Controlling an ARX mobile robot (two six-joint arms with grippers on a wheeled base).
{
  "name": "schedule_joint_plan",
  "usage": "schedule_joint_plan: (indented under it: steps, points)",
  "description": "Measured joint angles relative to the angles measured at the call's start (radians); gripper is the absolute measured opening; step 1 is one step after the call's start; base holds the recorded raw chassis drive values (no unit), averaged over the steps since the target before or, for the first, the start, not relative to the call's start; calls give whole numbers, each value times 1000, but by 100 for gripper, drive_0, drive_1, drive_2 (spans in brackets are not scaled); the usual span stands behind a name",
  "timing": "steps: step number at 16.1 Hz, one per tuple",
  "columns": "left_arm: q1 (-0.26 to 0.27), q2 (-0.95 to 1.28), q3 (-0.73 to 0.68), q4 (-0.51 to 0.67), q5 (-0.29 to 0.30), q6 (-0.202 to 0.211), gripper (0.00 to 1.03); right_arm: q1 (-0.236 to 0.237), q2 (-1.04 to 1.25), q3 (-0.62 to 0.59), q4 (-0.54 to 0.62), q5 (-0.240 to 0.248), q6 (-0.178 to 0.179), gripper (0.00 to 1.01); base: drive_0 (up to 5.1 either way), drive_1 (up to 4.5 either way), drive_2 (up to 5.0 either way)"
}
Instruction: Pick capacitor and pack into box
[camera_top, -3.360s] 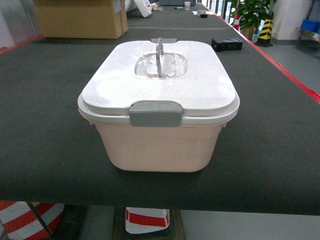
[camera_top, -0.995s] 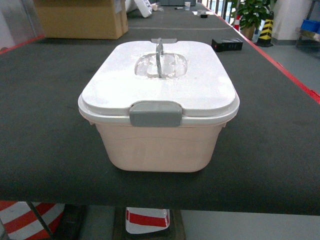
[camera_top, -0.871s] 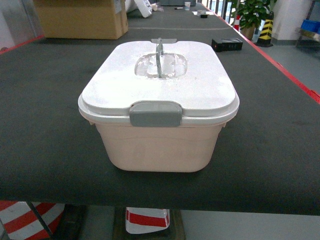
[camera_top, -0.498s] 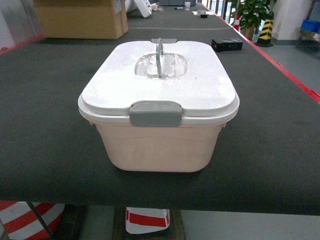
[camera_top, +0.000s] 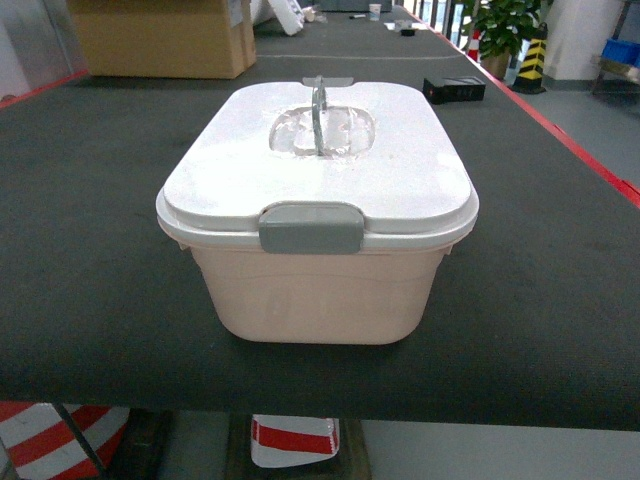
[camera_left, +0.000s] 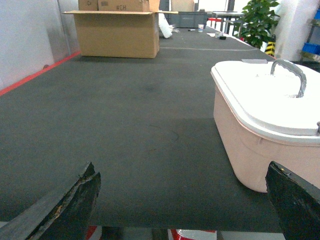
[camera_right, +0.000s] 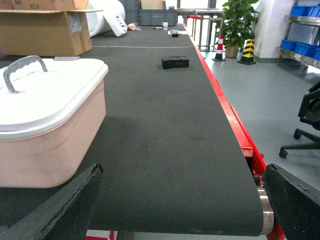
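The box (camera_top: 318, 285) sits shut on the dark table (camera_top: 90, 260), to the right of the left gripper (camera_left: 182, 200) and to the left of the right gripper (camera_right: 182, 200). Both grippers are spread wide, holding nothing. The box looks light, stiff and smooth. It is best held by its handle (camera_top: 319, 115). No capacitor is seen. Small writing on the cardboard carton (camera_left: 117, 32) cannot be read.

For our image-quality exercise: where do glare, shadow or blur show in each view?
Head view: the white lid is washed out by glare; left wrist view: the gripper fingers are dark, blurred shapes; right wrist view: the box casts a soft shadow on the belt.
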Motion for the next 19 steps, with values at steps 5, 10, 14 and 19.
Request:
schedule_joint_plan:
  steps: [5,10,14,19]
  points:
    - [0,0,0,0,0,0,98,0,0,0,0,0,0,98,0,0,0]
    - [0,0,0,0,0,0,98,0,0,0,0,0,0,98,0,0,0]
    - [0,0,0,0,0,0,98,0,0,0,0,0,0,98,0,0,0]
    - [0,0,0,0,0,0,98,0,0,0,0,0,0,98,0,0,0]
